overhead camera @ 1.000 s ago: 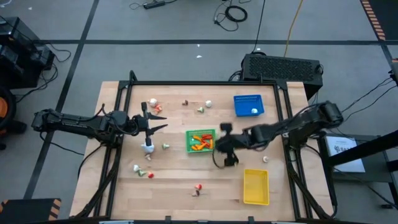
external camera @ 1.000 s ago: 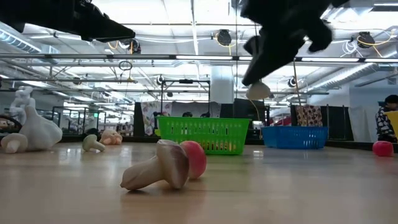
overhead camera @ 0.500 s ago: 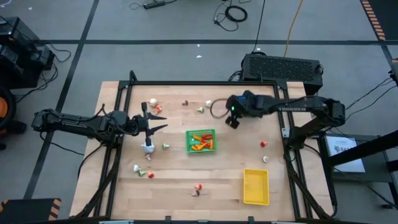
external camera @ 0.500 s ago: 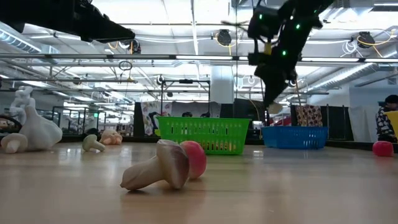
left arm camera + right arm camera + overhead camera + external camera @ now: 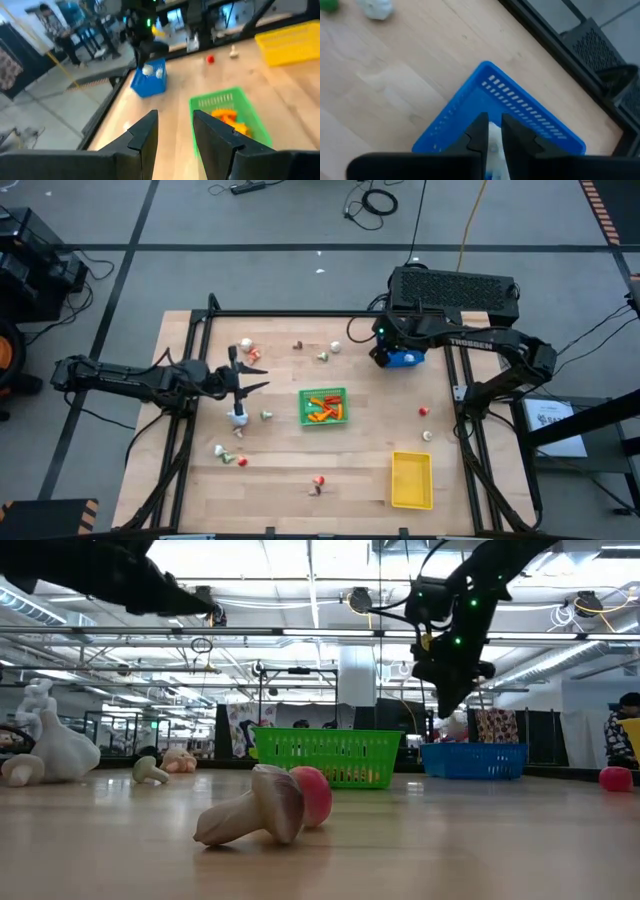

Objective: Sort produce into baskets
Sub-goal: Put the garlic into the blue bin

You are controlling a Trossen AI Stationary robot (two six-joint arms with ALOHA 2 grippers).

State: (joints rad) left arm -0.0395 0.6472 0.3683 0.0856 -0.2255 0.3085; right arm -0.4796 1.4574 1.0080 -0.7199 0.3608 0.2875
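- your right gripper (image 5: 385, 352) has swung from table centre to the blue plastic mesh basket (image 5: 404, 359) at one o'clock, fingers narrowly parted around a white toy piece (image 5: 493, 145).
- you are likely releasing it.
- your left gripper (image 5: 246, 376), narrowly apart and empty, is waiting at nine o'clock.

Both arms are dark, near black, built of long slim links with chunkier joint housings. The right arm (image 5: 470, 342) carries white lettering along its forearm and small green lights near the wrist. The left arm (image 5: 130, 380) ends in thin dark prongs. Each wrist view shows two blocky, matte black fingers (image 5: 145, 137).
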